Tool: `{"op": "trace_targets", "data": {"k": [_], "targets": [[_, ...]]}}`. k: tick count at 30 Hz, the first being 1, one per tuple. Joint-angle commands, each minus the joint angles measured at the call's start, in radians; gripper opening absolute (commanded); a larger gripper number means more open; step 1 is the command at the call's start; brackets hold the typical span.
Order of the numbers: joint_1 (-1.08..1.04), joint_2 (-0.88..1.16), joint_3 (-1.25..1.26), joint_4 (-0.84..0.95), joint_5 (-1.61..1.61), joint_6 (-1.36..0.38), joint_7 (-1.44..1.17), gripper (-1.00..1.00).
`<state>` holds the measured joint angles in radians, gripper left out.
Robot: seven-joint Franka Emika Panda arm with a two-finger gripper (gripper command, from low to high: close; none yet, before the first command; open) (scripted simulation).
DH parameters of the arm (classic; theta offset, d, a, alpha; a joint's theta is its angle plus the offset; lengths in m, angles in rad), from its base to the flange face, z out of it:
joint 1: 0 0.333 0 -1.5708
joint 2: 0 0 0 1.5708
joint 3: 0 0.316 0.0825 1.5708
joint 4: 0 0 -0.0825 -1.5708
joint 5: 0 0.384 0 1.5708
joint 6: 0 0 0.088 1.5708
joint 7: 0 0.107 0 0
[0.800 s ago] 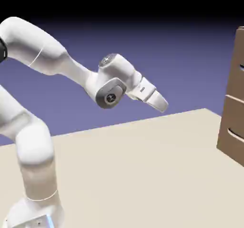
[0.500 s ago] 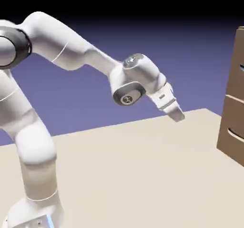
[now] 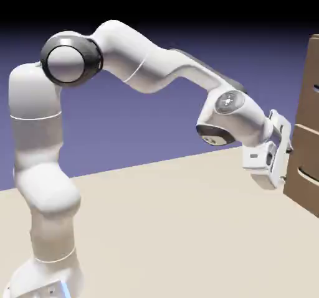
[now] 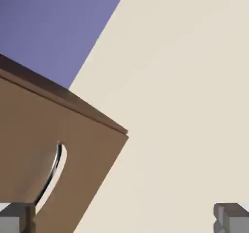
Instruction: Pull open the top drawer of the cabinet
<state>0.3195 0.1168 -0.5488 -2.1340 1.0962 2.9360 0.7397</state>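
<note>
In the exterior view the cabinet (image 3: 307, 125) stands upright at the right edge of the desk (image 3: 174, 228), its stacked drawer fronts facing left toward the arm, and the hand (image 3: 283, 160) hangs just beside them, empty. In the hand view the fingertips (image 4: 17, 216) stand wide apart with nothing between them; a tilted brown drawer front carries a thin curved handle (image 4: 52, 171) running lengthwise up from the left fingertip.

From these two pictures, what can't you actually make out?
- The cabinet: cut by the exterior view's right edge; its top drawer barely shows.
- The hand in the exterior view: fingertips not visible apart, nor whether they touch the wood.
- The handle in the hand view: lower end cut off behind a finger pad; which drawer it belongs to is unclear.
</note>
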Motion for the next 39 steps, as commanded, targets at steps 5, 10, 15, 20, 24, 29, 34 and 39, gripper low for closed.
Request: {"op": "trace_targets", "data": {"k": [5,10,15,20,24,29,34,39], "targets": [[0.062,0.136,-0.109,0.134,0.218,-0.020,0.000,0.00],[0.123,0.273,-0.218,0.268,0.435,-0.040,-0.001,0.00],[0.184,0.409,-0.327,0.402,0.652,-0.060,-0.001,0.00],[0.245,0.545,-0.435,0.536,0.870,-0.080,-0.001,0.00],[0.294,0.654,-0.523,0.644,1.044,-0.096,-0.001,0.00],[0.355,0.790,-0.631,0.778,1.261,-0.116,-0.002,0.00],[0.416,0.926,-0.740,0.912,1.479,-0.136,-0.002,0.00],[0.397,1.021,-0.809,1.036,1.537,-0.128,0.079,0.00]]}}
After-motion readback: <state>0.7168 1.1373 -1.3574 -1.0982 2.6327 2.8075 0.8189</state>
